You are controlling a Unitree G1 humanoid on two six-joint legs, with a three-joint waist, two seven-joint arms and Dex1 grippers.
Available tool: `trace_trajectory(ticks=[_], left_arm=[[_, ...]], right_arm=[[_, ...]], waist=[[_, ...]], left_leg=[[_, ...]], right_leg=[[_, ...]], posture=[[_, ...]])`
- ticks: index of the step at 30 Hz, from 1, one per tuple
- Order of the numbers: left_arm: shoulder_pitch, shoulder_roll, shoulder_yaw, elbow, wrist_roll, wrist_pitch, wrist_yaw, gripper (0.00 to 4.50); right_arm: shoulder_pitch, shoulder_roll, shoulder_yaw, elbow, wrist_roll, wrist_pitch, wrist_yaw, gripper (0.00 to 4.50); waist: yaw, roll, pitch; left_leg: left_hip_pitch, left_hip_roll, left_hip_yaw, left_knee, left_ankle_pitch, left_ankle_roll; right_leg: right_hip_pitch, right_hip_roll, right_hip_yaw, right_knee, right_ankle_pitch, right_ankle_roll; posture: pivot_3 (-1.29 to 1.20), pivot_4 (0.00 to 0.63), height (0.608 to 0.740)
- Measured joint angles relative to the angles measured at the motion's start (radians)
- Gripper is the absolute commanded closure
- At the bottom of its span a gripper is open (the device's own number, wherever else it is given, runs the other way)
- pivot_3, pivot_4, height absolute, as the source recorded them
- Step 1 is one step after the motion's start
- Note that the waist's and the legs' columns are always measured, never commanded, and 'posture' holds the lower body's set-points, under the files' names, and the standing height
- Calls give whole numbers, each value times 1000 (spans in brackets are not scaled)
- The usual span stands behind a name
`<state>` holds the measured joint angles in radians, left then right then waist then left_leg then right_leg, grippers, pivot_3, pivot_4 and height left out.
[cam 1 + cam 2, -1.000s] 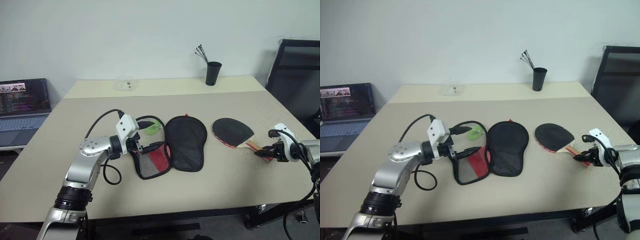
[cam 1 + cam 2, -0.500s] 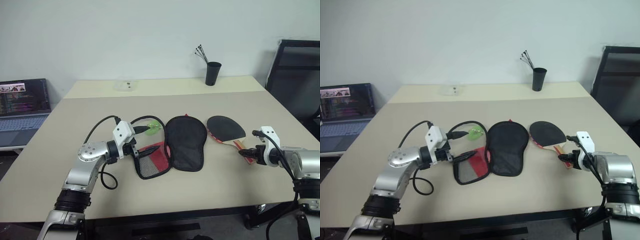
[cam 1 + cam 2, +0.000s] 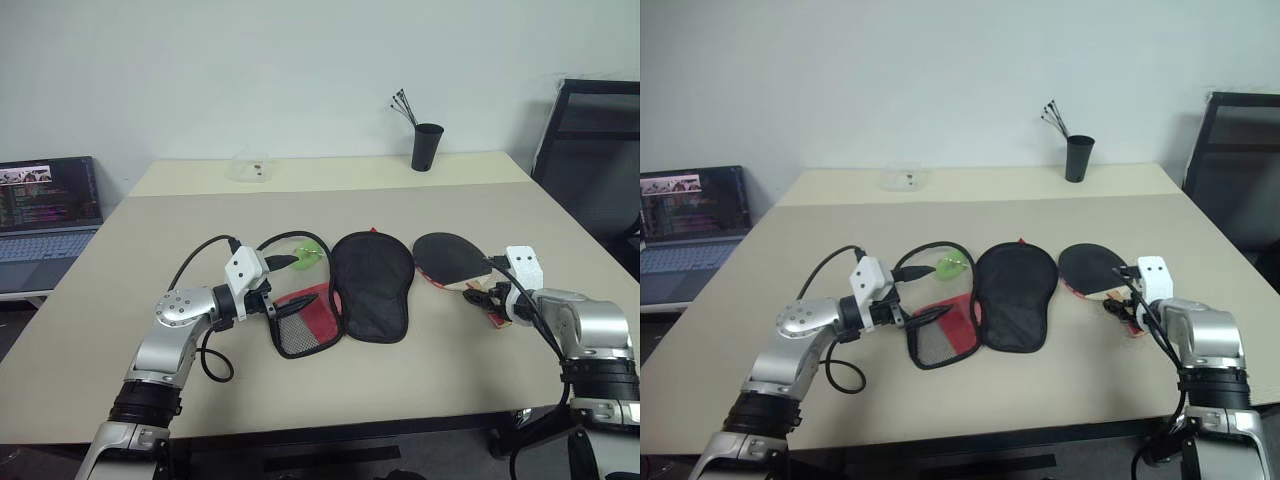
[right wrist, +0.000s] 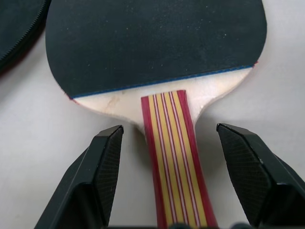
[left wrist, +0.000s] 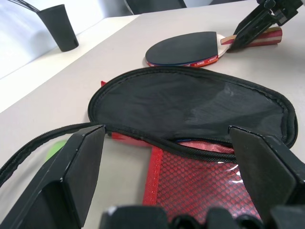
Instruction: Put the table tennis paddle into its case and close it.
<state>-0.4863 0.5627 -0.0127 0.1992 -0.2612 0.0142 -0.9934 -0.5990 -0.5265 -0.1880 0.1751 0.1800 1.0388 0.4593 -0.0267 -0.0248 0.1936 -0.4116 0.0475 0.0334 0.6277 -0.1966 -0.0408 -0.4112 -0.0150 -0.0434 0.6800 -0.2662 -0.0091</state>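
Moved: since a second ago the table tennis paddle (image 3: 452, 256) lies closer to the case (image 3: 345, 295), slid over the counter (image 3: 420, 360) with the right tool (image 4: 169, 167); that tool's fingers now stand spread apart where they were pinched on the handle.
Right tool: open, holding nothing; the striped handle runs between its fingers, touching neither.
Left tool: (image 5: 167, 157) wide open, empty, its fingers either side of the case's mouth.
Paddle: flat on the counter, blade pointing away from the right tool, just beside the case's black flap.
Handling: judged light and rigid; rubber face grippy, so the wooden handle is the place to pinch.
Case: soft, floppy fabric, unzipped and laid open, mesh and red half nearest the left tool; nothing inside.
Cup: (image 3: 426, 146) far beyond both tools, holds thin black sticks.
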Motion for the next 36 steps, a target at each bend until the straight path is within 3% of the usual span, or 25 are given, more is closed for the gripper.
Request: trace_trajectory(ticks=[4, 11, 12, 17, 21, 29, 34, 36], left_arm=[[5, 0, 0, -21, 0, 10, 3, 0], [26, 1, 0, -71, 0, 45, 22, 0], [28, 2, 0, -75, 0, 47, 22, 0], [44, 5, 1, -90, -1, 61, 23, 0], [49, 12, 4, -102, -1, 76, 26, 0], [49, 14, -1, -219, -4, 172, 65, 0], [33, 13, -3, -262, -7, 244, 86, 0], [21, 14, -4, -281, -9, 264, 89, 0]], right_arm=[[-5, -1, 20, 25, -1, -32, -2, 1087], [-7, 3, 22, 40, -1, -50, -30, 3312], [-8, 4, 21, 40, -1, -50, -35, 3420], [-19, 28, -10, -1, 26, 17, -74, 3420], [-70, 106, -70, -155, 75, 151, -144, 3420], [-154, 488, -106, -431, 108, 348, -361, 3420], [-148, 646, -91, -448, 96, 357, -461, 3420], [-140, 649, -60, -447, 95, 356, -483, 3420]], waist=[[-1, -1, 0], [-3, -1, -1], [-3, -1, -1], [-3, -1, 0], [-5, -1, 0], [-3, -1, -1], [1, -1, -1], [1, -1, -1]], left_leg=[[0, 0, 0, 0, 0, 0], [0, 1, 0, 0, 0, 0], [0, 1, 0, 0, 0, 0], [0, 1, 0, 0, 0, 0], [-7, 2, 0, 0, 0, 0], [-8, 4, 0, -1, 0, 0], [-8, 1, 0, -1, 0, 0], [-10, 1, 0, 0, 0, 0]], right_leg=[[0, 0, 0, 0, 0, 0], [0, 0, 0, 0, 0, 0], [0, 1, 0, 0, 0, 0], [-1, 1, 0, 0, 0, 0], [-9, 1, 3, 2, 1, 0], [-10, 1, 3, 1, 1, 0], [-10, 0, 3, 1, 1, 0], [-10, 0, 3, 1, 1, 1]], posture=[[0, 150, 740], [0, 150, 740], [0, 150, 740], [0, 150, 740], [0, 150, 740], [0, 150, 740], [0, 150, 740], [0, 150, 740]])
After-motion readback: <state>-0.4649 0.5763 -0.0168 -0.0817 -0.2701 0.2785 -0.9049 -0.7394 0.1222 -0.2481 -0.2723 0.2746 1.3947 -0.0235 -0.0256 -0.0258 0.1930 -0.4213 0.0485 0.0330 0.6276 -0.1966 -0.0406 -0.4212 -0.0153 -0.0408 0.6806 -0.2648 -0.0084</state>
